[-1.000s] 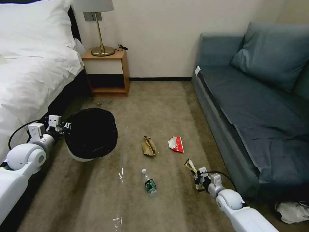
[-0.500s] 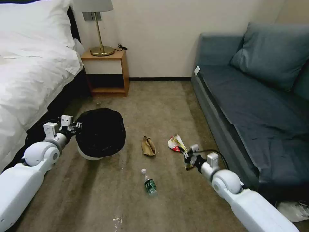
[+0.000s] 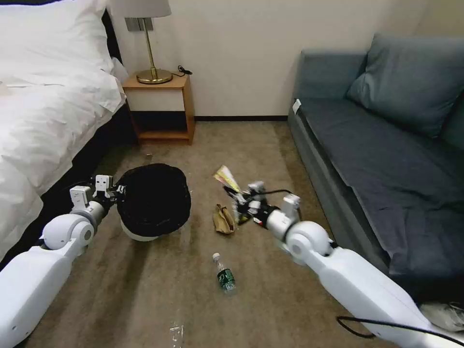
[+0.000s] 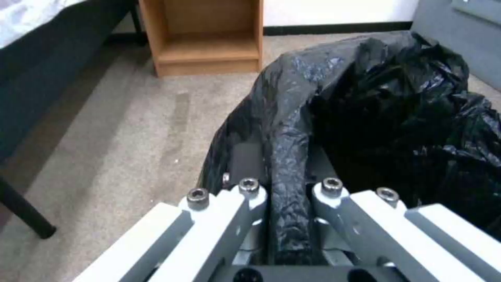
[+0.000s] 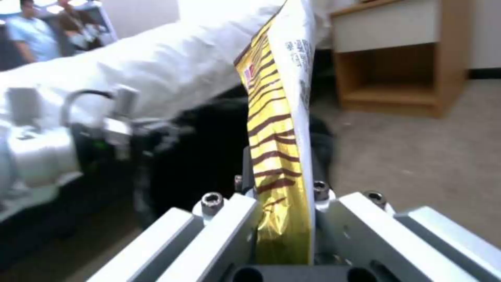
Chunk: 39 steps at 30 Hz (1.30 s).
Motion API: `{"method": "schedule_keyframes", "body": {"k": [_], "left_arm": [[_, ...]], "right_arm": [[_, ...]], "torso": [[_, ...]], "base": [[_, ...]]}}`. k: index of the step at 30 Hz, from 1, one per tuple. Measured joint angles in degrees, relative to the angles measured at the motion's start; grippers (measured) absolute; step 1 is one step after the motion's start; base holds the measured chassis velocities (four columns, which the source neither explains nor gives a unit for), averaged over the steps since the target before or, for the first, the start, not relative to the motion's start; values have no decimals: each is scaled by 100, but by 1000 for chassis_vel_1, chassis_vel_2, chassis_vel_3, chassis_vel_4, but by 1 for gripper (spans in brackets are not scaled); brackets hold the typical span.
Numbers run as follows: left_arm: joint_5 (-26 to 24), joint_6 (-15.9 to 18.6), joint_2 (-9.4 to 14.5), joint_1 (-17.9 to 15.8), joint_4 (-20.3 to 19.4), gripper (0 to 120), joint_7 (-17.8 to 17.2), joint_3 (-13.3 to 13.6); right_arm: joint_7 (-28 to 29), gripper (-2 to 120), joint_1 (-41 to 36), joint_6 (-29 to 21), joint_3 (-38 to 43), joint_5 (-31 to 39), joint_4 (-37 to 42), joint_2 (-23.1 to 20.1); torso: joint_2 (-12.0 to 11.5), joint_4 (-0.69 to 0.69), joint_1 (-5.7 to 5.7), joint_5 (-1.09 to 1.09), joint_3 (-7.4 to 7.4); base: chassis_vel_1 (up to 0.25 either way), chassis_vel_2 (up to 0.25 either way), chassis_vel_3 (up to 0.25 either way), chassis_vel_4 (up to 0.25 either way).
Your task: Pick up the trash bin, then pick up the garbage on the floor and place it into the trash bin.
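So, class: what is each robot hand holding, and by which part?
Left hand: the round white plastic bin's black-bag-covered rim. Right hand: one end of the gold-and-brown striped snack wrapper.

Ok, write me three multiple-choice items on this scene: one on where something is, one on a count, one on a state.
1. Where is the bottle?
A. in the bin
B. on the carpet
C. on the sofa

2. How many litter pieces lie plainly on the carpet?
A. two
B. four
C. none

3. What is the right pincer doing?
A. hanging open
B. gripping the lamp
C. clamping a wrapper

Answers:
1 B, it lies flat on the carpet, apart from the bin.
2 A, the bottle and paper bag.
3 C, the striped wrapper sits between its fingers; the left pincer clamps the bin's rim.
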Motion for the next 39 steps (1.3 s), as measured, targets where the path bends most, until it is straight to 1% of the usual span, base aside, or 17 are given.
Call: {"method": "schedule_keyframes", "body": {"k": [2, 3, 6, 7, 12, 21, 24, 25, 27, 28, 30, 31, 33, 34, 36, 37, 39], "left_arm": [[0, -9, -42, -49, 61, 4, 17, 8], [0, -9, -42, -49, 61, 4, 17, 8], [0, -23, -87, -107, 146, 4, 39, 14], [0, -23, -87, -107, 146, 4, 39, 14], [43, -50, -189, -115, 230, 4, 71, 2], [63, -54, -247, -67, 232, 4, 78, -5], [55, -74, -289, -47, 226, 4, 109, -30], [55, -74, -289, -47, 226, 4, 109, -30], [37, -91, -321, -36, 212, 4, 120, -32], [37, -91, -321, -36, 212, 4, 120, -32], [22, -93, -321, -30, 191, 4, 125, -32], [22, -93, -321, -30, 191, 4, 125, -32], [17, -94, -299, -27, 183, 4, 129, -30], [17, -94, -299, -27, 183, 4, 129, -30], [17, -94, -284, -30, 186, 4, 132, -25], [17, -94, -284, -30, 186, 4, 132, -25], [12, -94, -283, -44, 188, 4, 134, -6]], "right_arm": [[-98, 0, 228, 144, -291, 10, -248, 476], [-98, 0, 228, 144, -291, 10, -248, 476], [-184, 0, 489, 244, -628, 14, -603, 1001], [-184, 0, 489, 244, -628, 14, -603, 1001], [-295, 0, 811, 336, -947, 15, -1130, 1469], [-496, 0, 1019, 570, -1048, -128, -1852, 1906], [-516, 0, 1140, 710, -1039, -346, -2376, 2213], [-516, 0, 1140, 710, -1039, -346, -2376, 2213], [-541, 0, 1223, 897, -999, -559, -2863, 2445], [-541, 0, 1223, 897, -999, -559, -2863, 2445], [-548, 7, 1239, 950, -975, -616, -3025, 2503], [-548, 7, 1239, 950, -975, -616, -3025, 2503], [-553, 19, 1237, 971, -944, -657, -3104, 2516], [-553, 19, 1237, 971, -944, -657, -3104, 2516], [-553, 30, 1199, 975, -921, -685, -3112, 2519], [-553, 30, 1199, 975, -921, -685, -3112, 2519], [-550, 41, 1171, 976, -892, -700, -3116, 2525]], "torso": [[0, 0, 0, 1, 0], [0, 0, 0, 1, 0], [0, 5, 0, 1, 0], [0, 5, 0, 1, 0], [0, 1, 0, 0, 0], [0, 2, 0, 1, 0], [0, 2, 0, 2, -1], [0, 2, 0, 2, -1], [0, 4, 0, 2, -1], [0, 4, 0, 2, -1], [0, 3, 0, 2, -1], [0, 3, 0, 2, -1], [0, 1, 0, 2, 0], [0, 1, 0, 2, 0], [0, 2, 0, 2, 0], [0, 2, 0, 2, 0], [0, 3, 0, 2, -1]], "base": [[0, 0, 0, 0], [0, 0, 0, 0], [0, 0, 0, 0], [0, 0, 0, 0], [0, 0, 0, 0], [0, 0, 0, 0], [0, 0, 0, 0], [0, 0, 0, 0], [0, 0, 0, 0], [0, 0, 0, 0], [0, 0, 0, 0], [0, 0, 0, 0], [0, 0, 0, 0], [0, 0, 0, 0], [0, 0, 0, 0], [0, 0, 0, 0], [0, 0, 0, 0]]}}
